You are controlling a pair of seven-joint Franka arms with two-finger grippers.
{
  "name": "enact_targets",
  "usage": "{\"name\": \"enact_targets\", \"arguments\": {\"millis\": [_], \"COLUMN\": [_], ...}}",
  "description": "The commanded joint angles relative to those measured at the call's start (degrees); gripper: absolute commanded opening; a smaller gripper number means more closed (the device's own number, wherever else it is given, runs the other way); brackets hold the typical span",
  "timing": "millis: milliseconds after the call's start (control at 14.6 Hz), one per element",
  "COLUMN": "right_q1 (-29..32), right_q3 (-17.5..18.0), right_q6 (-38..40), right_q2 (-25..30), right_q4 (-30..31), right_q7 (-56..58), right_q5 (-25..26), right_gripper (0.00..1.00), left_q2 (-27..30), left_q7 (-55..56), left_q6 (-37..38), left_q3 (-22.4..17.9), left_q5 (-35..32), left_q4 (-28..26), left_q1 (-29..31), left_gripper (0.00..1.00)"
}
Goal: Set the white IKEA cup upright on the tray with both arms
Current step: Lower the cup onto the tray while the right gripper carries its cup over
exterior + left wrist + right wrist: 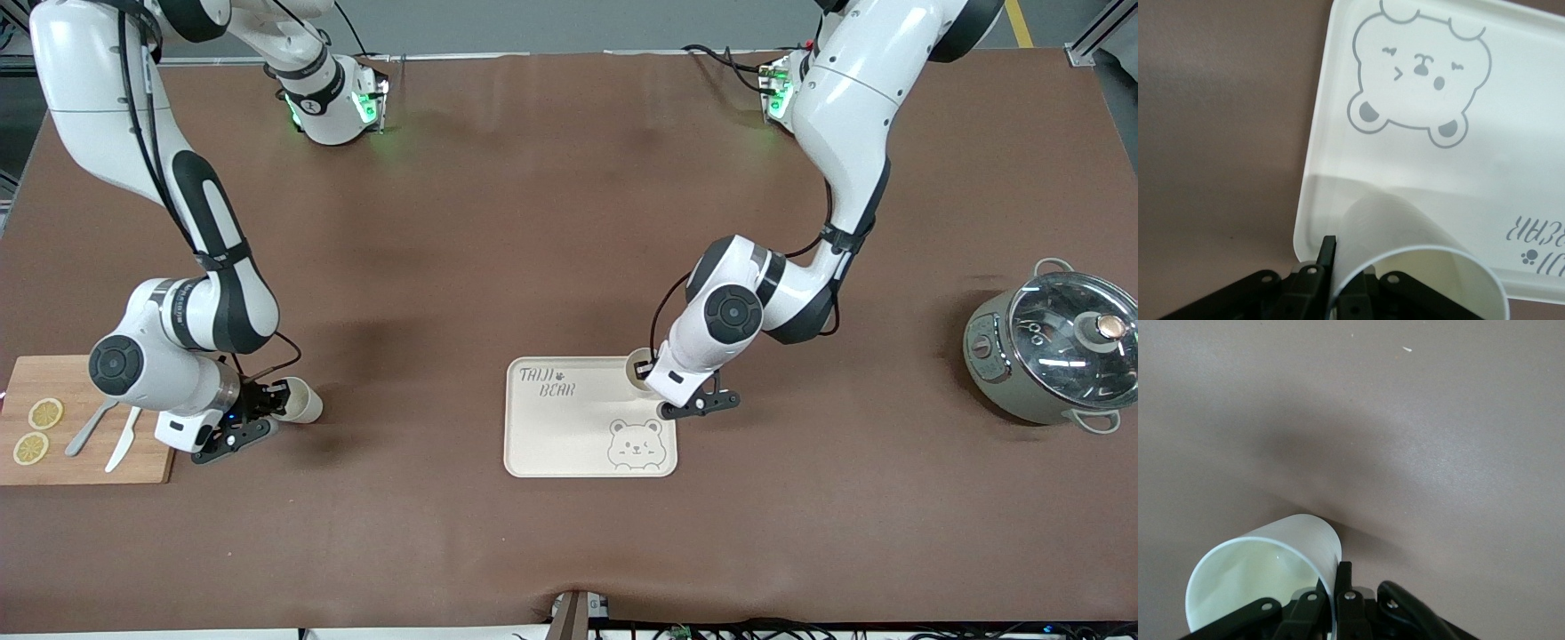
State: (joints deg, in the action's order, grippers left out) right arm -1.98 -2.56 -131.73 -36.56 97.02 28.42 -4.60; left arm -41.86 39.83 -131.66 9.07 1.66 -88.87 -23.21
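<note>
Pinched by its rim, one white plastic cup (637, 368) is held by the left gripper (660, 384) over the corner of the cream rectangular tray with rounded corners (569, 444) that lies toward the left arm's end of the table. In the left wrist view, the cup (1418, 267) wall is seen between the two black fingers (1327, 257), one inside and one outside. The cup's open mouth is turned up, so its long axis stands close to upright. Whether the cup's bottom touches the tray (1338, 100) cannot be told. A grey bear face (636, 443) and grey lettering (547, 381) are drawn on the tray.

A second white plastic cup (300, 399) is gripped the same way by the right gripper (265, 411), with its wall clamped between the fingers (1343, 583). It is held low above the brown table (569, 222), beside the wooden cutting board (147, 462). This cup (1265, 577) is close to upright, with its mouth up.

Two lemon slices (37, 430), a grey knife (89, 428) and a white knife (124, 439) lie on the board. A grey pot with a glass lid (1049, 352) stands at the left arm's end of the table.
</note>
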Motion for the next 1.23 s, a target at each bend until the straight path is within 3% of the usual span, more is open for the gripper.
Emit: {"name": "enact_targets", "arguments": {"millis": [0, 342, 821, 889, 958, 1163], "right_q1": [-0.83, -2.23, -12.59, -13.91, -15.32, -18.66], "right_q3": [0.54, 2.04, 2.04, 2.04, 1.95, 1.86], "right_q6": [5.13, 20.53, 20.72, 20.46, 20.37, 16.25], "right_q2": [0.52, 0.87, 0.44, 0.26, 0.09, -0.97], "right_q4": [-3.31, -15.79, -23.09, -23.8, -24.59, -24.69], "right_q7": [-0.64, -13.18, -43.23, -46.67, -49.75, -57.22], "right_q5": [-1.89, -5.59, -5.59, -5.51, -5.51, -5.51], "right_gripper": [0.0, 0.0, 0.0, 0.0, 0.0, 0.0], "left_q2": [-1.12, -2.08, -3.32, -3.32, -3.4, -2.97], "left_q7": [2.18, 2.53, 2.53, 2.45, 2.45, 4.63], "left_q6": [1.4, 1.14, 0.79, 0.79, 0.79, 0.79], "left_q3": [-0.63, -0.63, -0.63, -0.63, -0.63, -0.72], "left_q5": [-0.79, -0.87, -1.05, -1.66, -2.71, -4.04], "left_q4": [2.21, 2.39, 3.18, 3.18, 3.18, 3.18], "left_q1": [-1.13, -1.57, -1.75, -1.66, -1.83, -2.36], "left_gripper": [0.0, 0.0, 0.0, 0.42, 0.76, 1.0]}}
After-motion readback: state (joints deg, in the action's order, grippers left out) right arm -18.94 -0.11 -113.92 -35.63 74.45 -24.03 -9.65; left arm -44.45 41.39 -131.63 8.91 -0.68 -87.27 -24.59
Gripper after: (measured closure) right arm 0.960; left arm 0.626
